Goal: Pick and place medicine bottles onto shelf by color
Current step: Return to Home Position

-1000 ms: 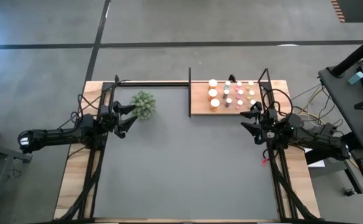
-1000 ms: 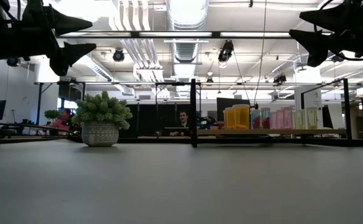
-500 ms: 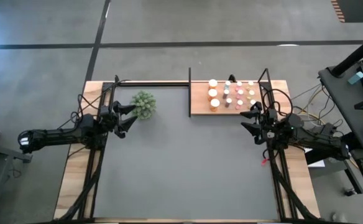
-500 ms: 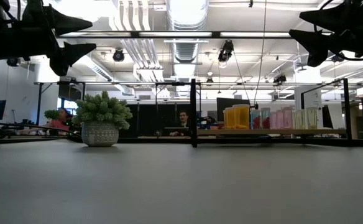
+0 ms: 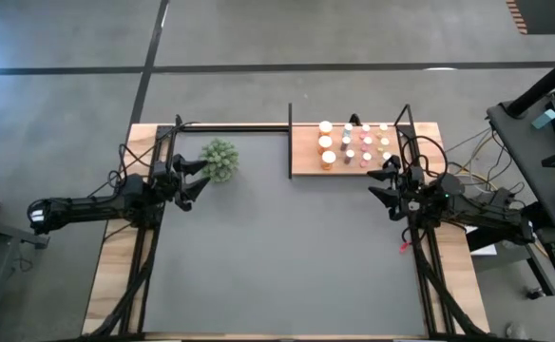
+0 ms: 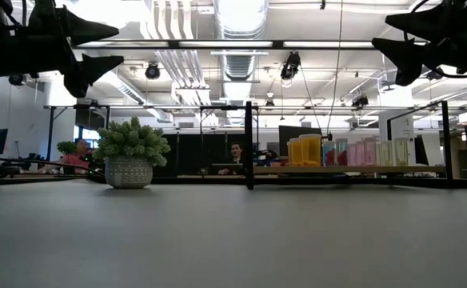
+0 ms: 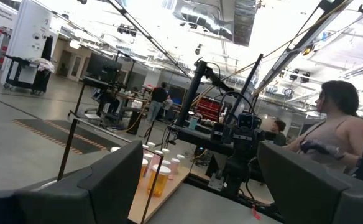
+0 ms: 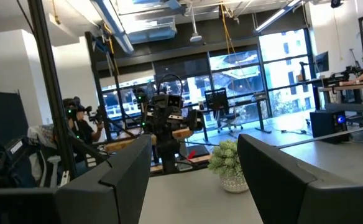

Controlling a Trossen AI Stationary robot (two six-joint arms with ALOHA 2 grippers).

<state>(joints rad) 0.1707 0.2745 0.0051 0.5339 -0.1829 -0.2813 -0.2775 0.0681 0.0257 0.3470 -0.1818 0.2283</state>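
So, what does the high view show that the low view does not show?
Only the high view: both whole arms, the white caps of the medicine bottles in rows on the shelf, and the table with its wooden edges. Only the low view: the plant's grey pot and people in the room behind. Both: the green plant, the shelf with bottles, and the left gripper and right gripper, open, above the table.

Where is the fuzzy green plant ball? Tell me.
High view: the fuzzy green plant ball sits upper-left on the dark grey tabletop, beside the left hand, left of the light-brown wooden shelf.
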